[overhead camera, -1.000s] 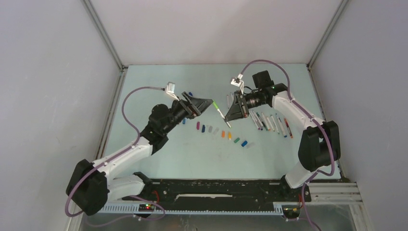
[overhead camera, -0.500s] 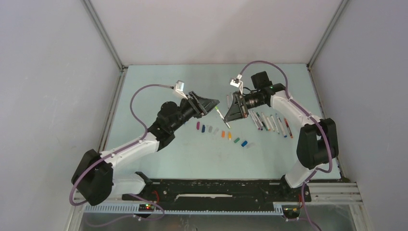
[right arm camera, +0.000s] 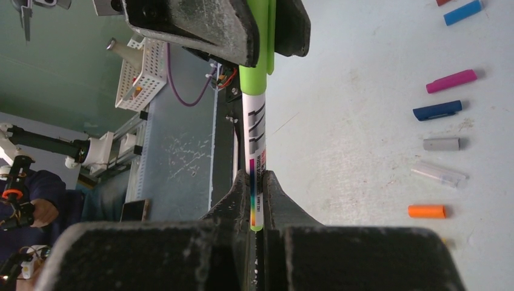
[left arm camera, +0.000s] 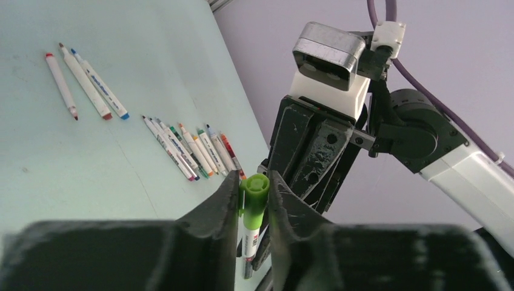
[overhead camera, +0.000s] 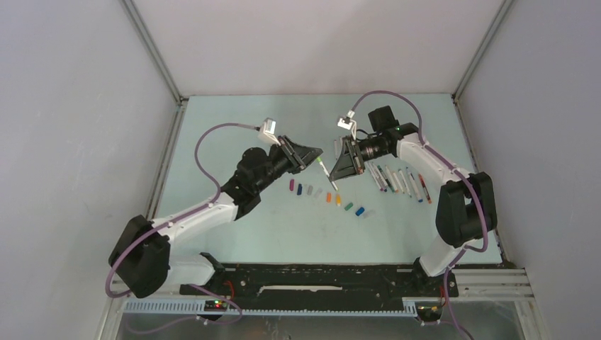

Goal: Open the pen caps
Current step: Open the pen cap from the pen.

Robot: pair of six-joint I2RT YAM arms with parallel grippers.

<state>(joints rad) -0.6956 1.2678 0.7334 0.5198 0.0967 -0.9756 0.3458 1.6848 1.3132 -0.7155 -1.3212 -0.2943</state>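
Top view: one pen (overhead camera: 327, 172) is held in the air between both arms, above the middle of the table (overhead camera: 234, 120), a little toward its far edge. Long axis slants from the far-left end, at the left gripper (overhead camera: 317, 153), to the near-right end beside the right gripper (overhead camera: 336, 172). A row of loose caps (overhead camera: 328, 198) lies on the table below it, and other pens (overhead camera: 400, 180) are laid side by side toward the right edge. Left wrist view: the green cap (left arm camera: 253, 212) sits between the two fingers, which are narrowed onto it and appear to touch both sides; the cap's end faces this camera. Right wrist view: the right gripper's fingers are clamped tight on the white barrel (right arm camera: 257, 139), and the pen runs straight out from them, cap end pointing into the left gripper's jaws. Judgement: the step in hand is gripping the cap just ahead of the pull, with the cap seated on the barrel. The next move calls for a firm pinch, then drawing the grippers apart straight along the pen's axis, without bending it.
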